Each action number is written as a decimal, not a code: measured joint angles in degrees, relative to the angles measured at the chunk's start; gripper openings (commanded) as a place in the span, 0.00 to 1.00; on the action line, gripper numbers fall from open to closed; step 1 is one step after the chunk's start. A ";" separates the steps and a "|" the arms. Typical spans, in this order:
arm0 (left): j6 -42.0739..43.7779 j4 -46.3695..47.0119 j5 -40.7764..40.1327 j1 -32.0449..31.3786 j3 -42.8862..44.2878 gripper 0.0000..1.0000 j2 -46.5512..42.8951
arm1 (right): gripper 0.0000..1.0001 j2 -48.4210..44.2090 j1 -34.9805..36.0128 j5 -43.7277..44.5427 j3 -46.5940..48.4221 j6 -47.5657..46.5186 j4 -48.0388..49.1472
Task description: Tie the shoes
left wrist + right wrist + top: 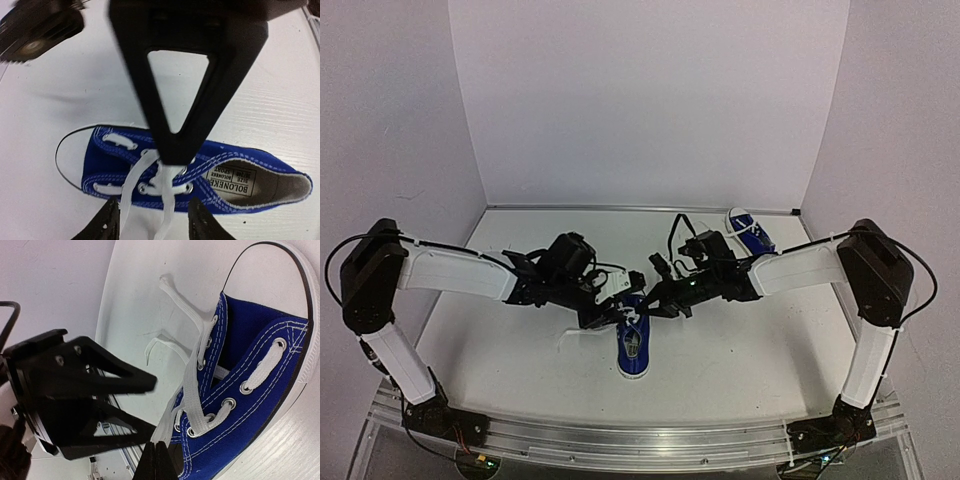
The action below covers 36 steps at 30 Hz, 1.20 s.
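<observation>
Blue canvas from above: shoe (633, 345) on the table (500, 370), left gripper (608, 306) and right gripper (655, 298) meeting over its laced part. Second shoe (752, 232) well beyond and to the right, untouched.

From the left wrist: fingers spread astride the lace (131, 185) just beside the shoe, clamping nothing, probably ready to take a strand. Right gripper planted on the crossing, hiding the middle eyelets.

From the right wrist: tips pressed together, held down on the lace crossing, likely for tension. Left gripper close alongside, crowding. Loose ends (170, 287) trailing beside the shoe.
</observation>
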 measured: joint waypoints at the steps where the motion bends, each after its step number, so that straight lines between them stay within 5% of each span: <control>1: -0.38 -1.64 -0.01 1.16 0.03 0.49 -1.13 | 0.00 0.00 0.00 0.08 0.00 0.00 0.00; 8: -0.54 -13.32 -1.83 12.48 3.66 0.51 -3.18 | 0.00 0.00 0.00 0.11 0.02 -0.02 0.00; 22: 1.37 -28.72 -5.36 16.76 16.98 0.51 15.27 | 0.00 0.00 0.00 0.10 0.02 0.02 0.02; 29: 2.08 -32.38 -5.57 17.34 18.00 0.33 17.26 | 0.00 0.00 0.00 0.10 0.08 0.02 0.00; 36: 1.03 -34.23 -6.18 17.24 17.90 0.01 16.99 | 0.00 0.00 0.00 0.12 0.76 -0.06 -0.09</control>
